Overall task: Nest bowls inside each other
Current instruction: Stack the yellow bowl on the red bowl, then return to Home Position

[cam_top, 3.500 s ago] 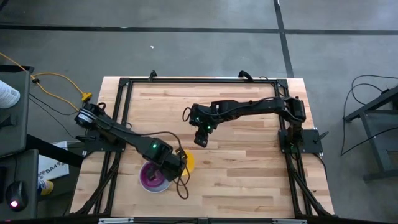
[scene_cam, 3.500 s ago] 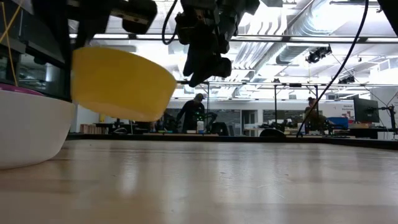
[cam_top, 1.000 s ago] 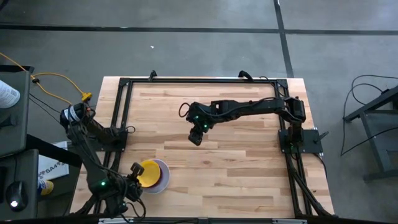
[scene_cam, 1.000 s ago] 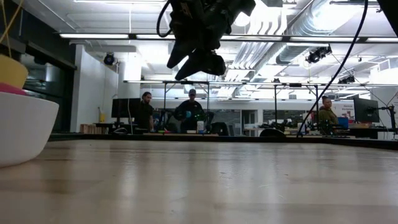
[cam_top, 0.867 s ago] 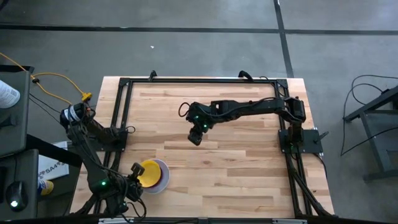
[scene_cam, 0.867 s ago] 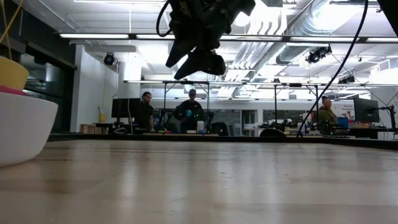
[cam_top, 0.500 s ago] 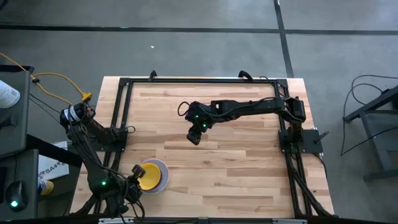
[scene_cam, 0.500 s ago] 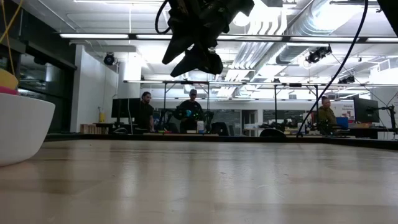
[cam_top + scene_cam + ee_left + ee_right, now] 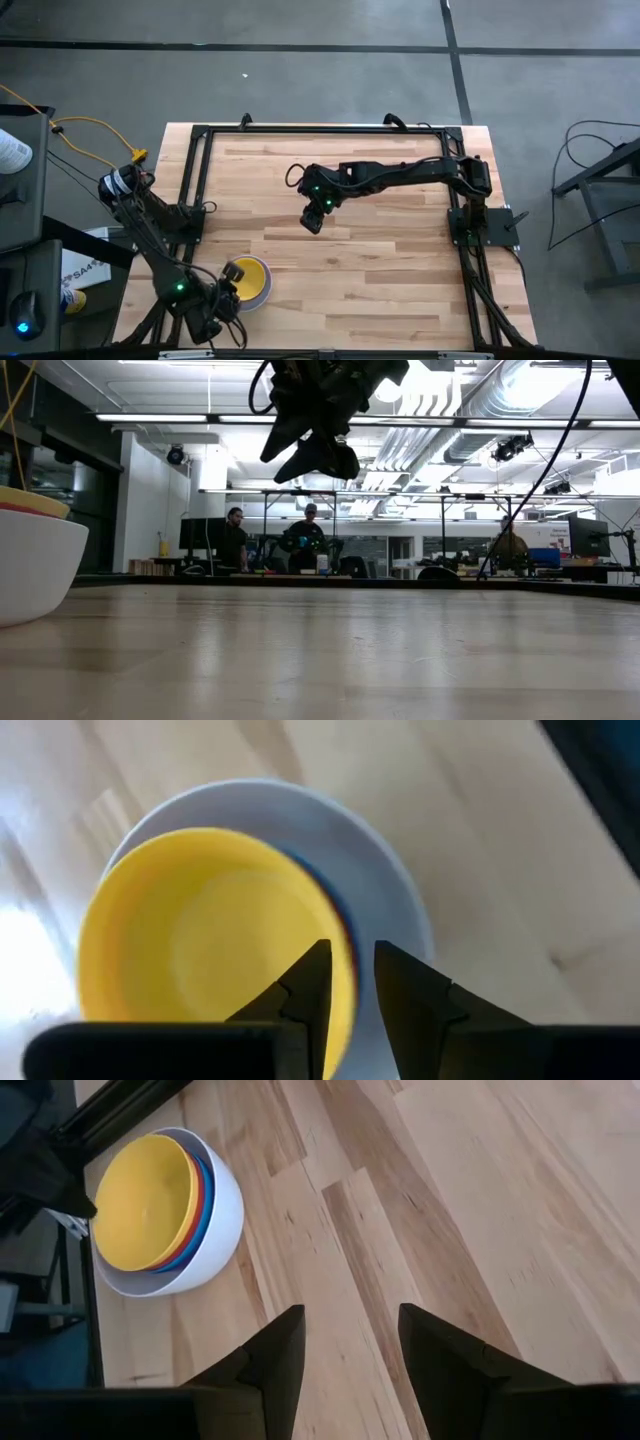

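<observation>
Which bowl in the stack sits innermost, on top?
The yellow bowl. Its whole inside shows, while the red and blue bowls show only as thin rims beneath it, all held inside the big white bowl.

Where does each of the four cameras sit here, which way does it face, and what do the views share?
High view: overhead, looking straight down; both arms, left gripper at the yellow bowl, right gripper mid-table.
Low view: table height, facing the room; white bowl at the left edge, right gripper overhead.
Left wrist view: above the stack, own fingers astride the yellow rim.
Right wrist view: aimed down at the table, own fingers apart.
Shared: all four show the nested bowls.
</observation>
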{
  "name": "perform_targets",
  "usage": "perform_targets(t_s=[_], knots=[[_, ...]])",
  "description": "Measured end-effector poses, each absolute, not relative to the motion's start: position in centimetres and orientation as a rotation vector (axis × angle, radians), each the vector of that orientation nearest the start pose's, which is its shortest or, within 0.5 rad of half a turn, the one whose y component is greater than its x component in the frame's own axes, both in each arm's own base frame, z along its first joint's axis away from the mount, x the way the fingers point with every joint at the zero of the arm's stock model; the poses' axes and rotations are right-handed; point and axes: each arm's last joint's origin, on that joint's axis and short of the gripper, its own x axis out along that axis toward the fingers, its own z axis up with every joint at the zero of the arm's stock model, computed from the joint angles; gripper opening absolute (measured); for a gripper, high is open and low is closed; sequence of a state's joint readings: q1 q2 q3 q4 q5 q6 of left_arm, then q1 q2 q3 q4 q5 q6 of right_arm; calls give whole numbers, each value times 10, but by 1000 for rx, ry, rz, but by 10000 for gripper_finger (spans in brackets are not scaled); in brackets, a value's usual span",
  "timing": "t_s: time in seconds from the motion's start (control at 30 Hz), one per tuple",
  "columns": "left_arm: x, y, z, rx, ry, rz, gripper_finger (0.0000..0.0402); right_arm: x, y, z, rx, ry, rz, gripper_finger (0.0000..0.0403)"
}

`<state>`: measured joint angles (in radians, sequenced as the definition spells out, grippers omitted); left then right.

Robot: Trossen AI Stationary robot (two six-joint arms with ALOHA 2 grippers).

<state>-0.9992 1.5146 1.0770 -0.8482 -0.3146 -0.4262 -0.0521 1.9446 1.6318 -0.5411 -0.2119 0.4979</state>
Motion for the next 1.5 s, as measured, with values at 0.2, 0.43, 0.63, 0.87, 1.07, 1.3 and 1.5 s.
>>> perform_targets(t_s=[0.2,0.43,0.63,0.87,1.07,1.3,1.5], knots=[[161,-235,235,397,1086,-376,79,431,-16,259,578,870,-64,156],[158,-231,236,435,1125,-356,79,431,-16,259,581,870,-66,156],[159,-229,236,524,1093,-350,74,432,-18,260,570,842,-108,156],[153,-210,251,646,1000,-199,69,433,-39,262,596,800,-110,156],[143,-192,279,591,891,-172,69,432,-54,263,583,786,-108,156],[133,-156,300,528,790,-85,69,430,-74,273,595,713,-52,156],[138,-121,298,446,739,1,69,420,-86,298,579,625,-15,156]])
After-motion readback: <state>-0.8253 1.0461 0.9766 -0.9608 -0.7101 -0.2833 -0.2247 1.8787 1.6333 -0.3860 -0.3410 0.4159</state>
